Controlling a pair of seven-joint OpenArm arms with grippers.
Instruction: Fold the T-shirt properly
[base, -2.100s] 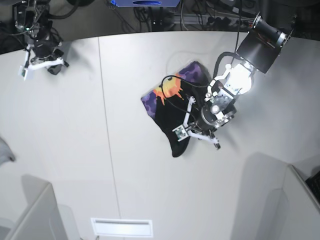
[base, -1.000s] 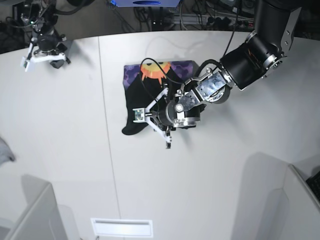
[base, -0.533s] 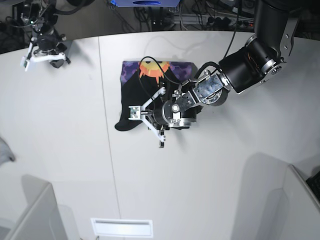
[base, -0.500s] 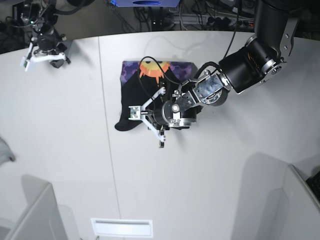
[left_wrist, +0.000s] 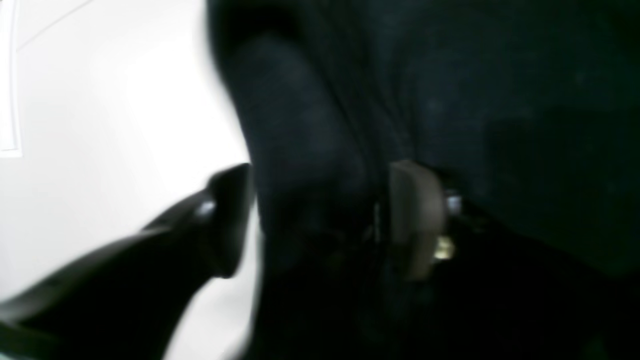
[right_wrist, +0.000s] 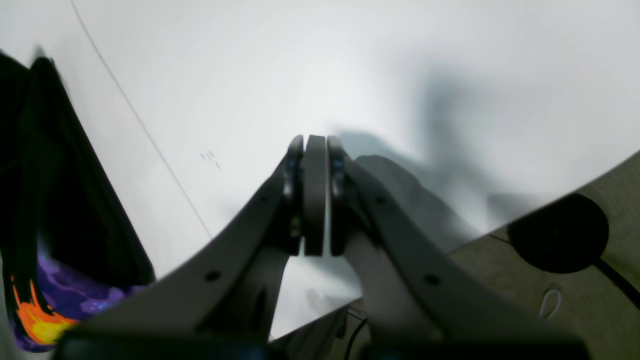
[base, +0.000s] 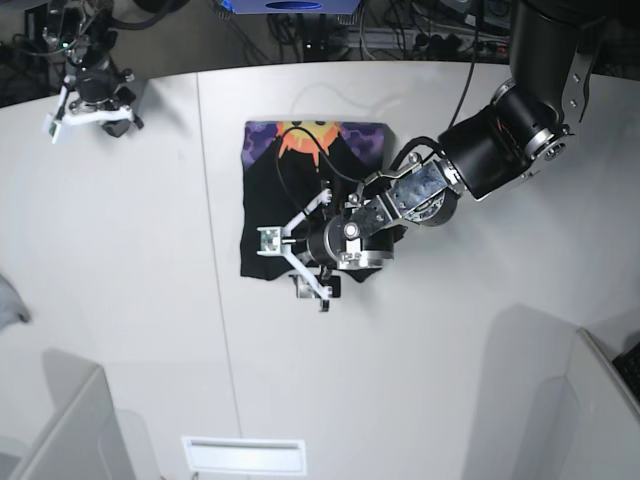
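Observation:
The black T-shirt (base: 290, 190) lies folded on the white table (base: 130, 250), with its sun print (base: 308, 138) on the purple patch at the far edge. My left gripper (base: 295, 268) hovers over the shirt's near edge with its jaws spread wide. In the left wrist view a fold of the black cloth (left_wrist: 310, 150) sits between the dark finger (left_wrist: 222, 225) and the grey pad (left_wrist: 415, 215) of the left gripper (left_wrist: 320, 220); the dark finger stands just off the fold. My right gripper (right_wrist: 315, 200) is shut on nothing, far off at the table's back left (base: 90, 112). The shirt (right_wrist: 50, 200) shows at the right wrist view's left edge.
A small grey cloth scrap (base: 8, 300) pokes in at the left edge. A seam (base: 212, 260) runs down the table. Grey partitions stand at the near left (base: 70, 430) and near right (base: 590, 400). Cables (base: 400, 30) crowd the back edge.
My left gripper's jaws have spread apart and let go of the shirt's near edge. The black tail that stuck out at the lower left now lies drawn in. The right arm has not moved.

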